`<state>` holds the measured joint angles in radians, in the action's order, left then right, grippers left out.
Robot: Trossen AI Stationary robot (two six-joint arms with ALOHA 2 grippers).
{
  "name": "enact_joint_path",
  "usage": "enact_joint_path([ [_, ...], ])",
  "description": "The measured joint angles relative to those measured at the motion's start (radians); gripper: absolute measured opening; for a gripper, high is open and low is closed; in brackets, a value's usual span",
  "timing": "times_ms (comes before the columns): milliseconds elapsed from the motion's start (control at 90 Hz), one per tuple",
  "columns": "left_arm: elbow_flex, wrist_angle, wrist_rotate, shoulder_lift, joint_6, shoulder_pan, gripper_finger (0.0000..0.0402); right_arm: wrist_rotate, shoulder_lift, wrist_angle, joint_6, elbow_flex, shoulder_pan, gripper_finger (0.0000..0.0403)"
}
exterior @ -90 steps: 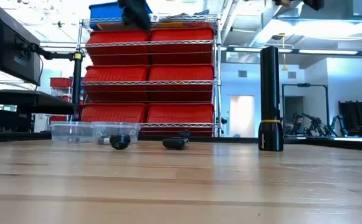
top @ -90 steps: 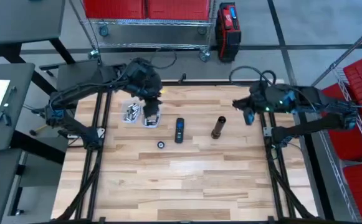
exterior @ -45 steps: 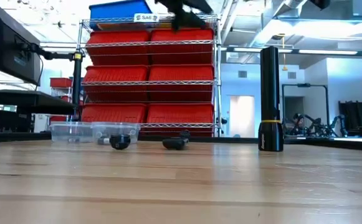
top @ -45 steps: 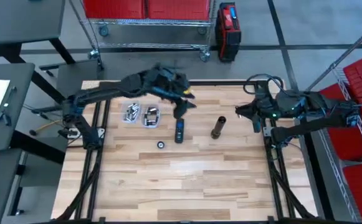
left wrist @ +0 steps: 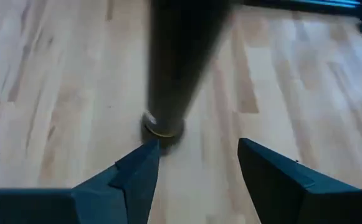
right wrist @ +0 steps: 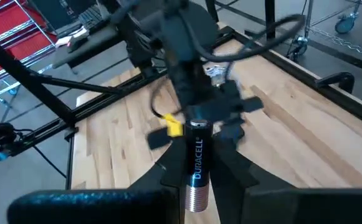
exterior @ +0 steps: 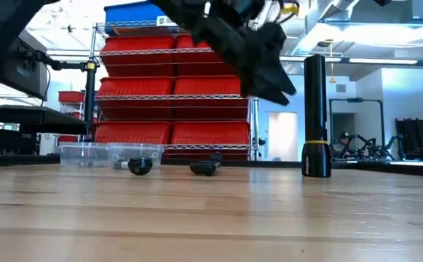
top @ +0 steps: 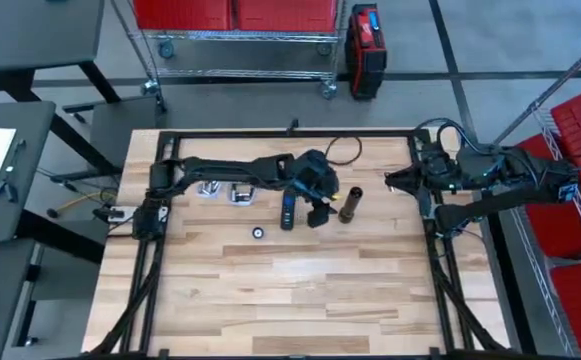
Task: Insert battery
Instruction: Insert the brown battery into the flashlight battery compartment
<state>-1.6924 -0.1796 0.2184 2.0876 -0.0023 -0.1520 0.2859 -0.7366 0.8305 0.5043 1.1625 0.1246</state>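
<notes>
A black flashlight body [top: 349, 204] stands upright on its end on the wooden table [top: 300, 290]; it also shows in the low view [exterior: 316, 116] and in the left wrist view [left wrist: 171, 74]. My left gripper [top: 320, 214] hangs open just left of it, above the table, with nothing between its fingers [left wrist: 140, 174]. A black-and-copper battery [right wrist: 195, 165] sits in my right gripper [top: 390, 180], which hovers right of the flashlight body, over the table's right side. My right gripper pinches the battery between its two fingers, on the long sides [right wrist: 196, 186] near the end closest to the wrist. The battery lies along the fingers, its other end pointing forward toward the flashlight body. It is lifted clear of the table.
Two clear containers [top: 225, 190] with small parts stand at the far left under my left arm. A black part [top: 287, 209] and a small round cap [top: 258, 233] lie left of the flashlight body. The near half of the table is bare wood.
My left gripper has swung from above the clear containers toward the table's right edge and come down, ending beside the flashlight body. My right gripper has drawn back a little toward the right edge, keeping the battery.
</notes>
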Motion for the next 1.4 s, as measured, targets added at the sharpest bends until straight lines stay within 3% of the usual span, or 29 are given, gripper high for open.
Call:
enact_joint_path([
  [533,0.0,0.293,0.002,0.129,-0.079,-0.002,0.0196,-0.024,-0.002,-0.004,0.0,0.0,-0.001,0.0038],
  [778,-0.001,0.422,-0.012,0.142,0.006,0.013,0.0196,-0.024,-0.004,-0.006,0.001,0.0,-0.001,0.0038],
  [978,-0.001,0.421,-0.02,0.141,0.06,0.025,0.0191,-0.024,-0.011,-0.008,-0.004,0.0,-0.001,0.0038],
  [1133,0.0,0.41,-0.028,0.141,0.056,0.025,0.0136,-0.024,-0.023,-0.008,-0.004,0.0,-0.001,0.0038],
  [1400,0.003,0.378,-0.023,0.092,-0.011,0.027,0.0136,-0.018,-0.06,-0.06,-0.025,-0.005,-0.001,0.0038],
])
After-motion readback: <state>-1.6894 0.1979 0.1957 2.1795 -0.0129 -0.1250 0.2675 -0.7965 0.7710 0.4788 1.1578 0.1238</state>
